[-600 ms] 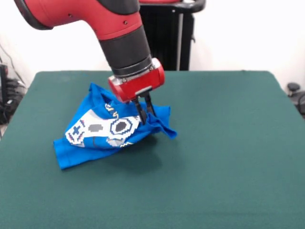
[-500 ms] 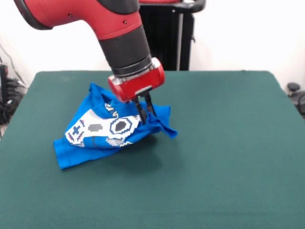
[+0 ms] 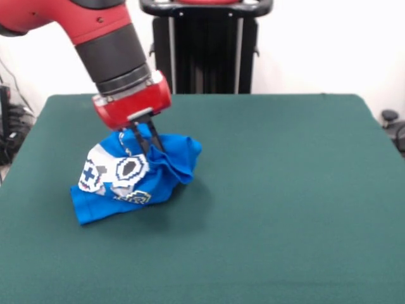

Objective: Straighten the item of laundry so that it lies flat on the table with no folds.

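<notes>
The bright blue T-shirt [image 3: 136,177] with the white controller print lies bunched and folded on the left part of the dark green table [image 3: 285,190]. My gripper [image 3: 149,149] comes down from the upper left and is shut on a fold of the shirt near its top middle, holding that part lifted. The shirt's lower left edge rests on the table. Its right side hangs in loose folds below the fingers.
The robot's black pedestal [image 3: 205,47] stands behind the table's far edge. Dark equipment shows at the left edge [image 3: 9,126] and the right edge [image 3: 393,126] beyond the table.
My gripper has moved to the left and slightly up with the shirt fold in it. The shirt's right side has been dragged left and is more bunched.
</notes>
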Tool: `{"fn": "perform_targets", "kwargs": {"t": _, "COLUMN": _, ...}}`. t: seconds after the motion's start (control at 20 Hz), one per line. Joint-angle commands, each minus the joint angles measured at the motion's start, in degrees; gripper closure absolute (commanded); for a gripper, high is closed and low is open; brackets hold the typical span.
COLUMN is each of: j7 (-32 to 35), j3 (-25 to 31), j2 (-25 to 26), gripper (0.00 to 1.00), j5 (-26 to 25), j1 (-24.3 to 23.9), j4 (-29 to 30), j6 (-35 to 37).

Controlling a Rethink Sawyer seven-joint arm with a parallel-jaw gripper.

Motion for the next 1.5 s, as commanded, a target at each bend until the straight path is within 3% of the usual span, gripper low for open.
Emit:
{"fn": "perform_targets", "kwargs": {"t": 0.05, "j7": 1.51, "j3": 6.69, "j2": 3.45, "gripper": 1.00, "j5": 0.44, "j1": 1.34, "j4": 3.98, "j6": 0.79}}
{"fn": "perform_targets", "kwargs": {"t": 0.95, "j7": 6.02, "j3": 10.47, "j2": 3.70, "gripper": 1.00, "j5": 0.40, "j1": 0.29, "j4": 7.05, "j6": -4.03}}
{"fn": "perform_targets", "kwargs": {"t": 1.5, "j7": 11.29, "j3": 7.18, "j2": -0.08, "gripper": 1.00, "j5": 0.86, "j1": 5.81, "j4": 6.84, "j6": -6.02}}
